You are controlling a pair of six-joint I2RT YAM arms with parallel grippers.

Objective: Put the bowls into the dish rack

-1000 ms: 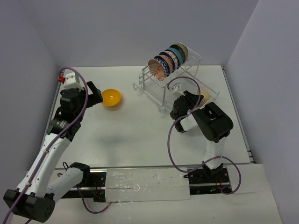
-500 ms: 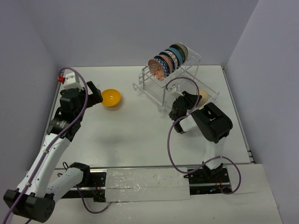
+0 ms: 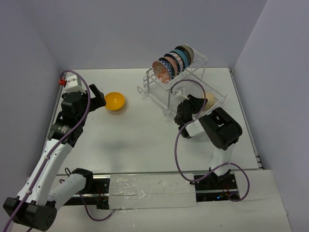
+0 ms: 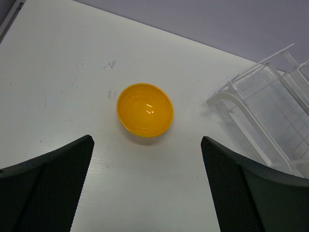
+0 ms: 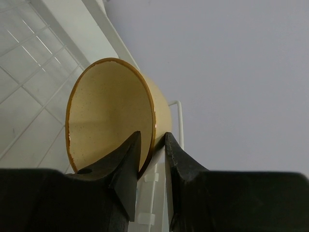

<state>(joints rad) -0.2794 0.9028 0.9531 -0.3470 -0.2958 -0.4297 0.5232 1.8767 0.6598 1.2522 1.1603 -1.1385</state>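
In the last second very little has moved. Your right gripper [image 5: 152,145] has squeezed slightly tighter on the rim of the cream bowl [image 5: 108,111], one finger inside and one outside, and the right arm has shifted only a bit. The cream bowl stays at the right end of the dish rack [image 3: 159,89], at its lower level. I judge that the placing is nearly finished, but the bowl is not let go yet.

The left gripper [image 4: 147,145] has stayed wide open, holding nothing, just near the orange bowl [image 4: 145,109]. That bowl sits upright on the desk [image 3: 135,140], mouth up, well left of the rack, so it is still to load.

The cream bowl is tipped on its side: its rim stands almost upright and its mouth faces the rack's grid. Being round, it has no real long axis.
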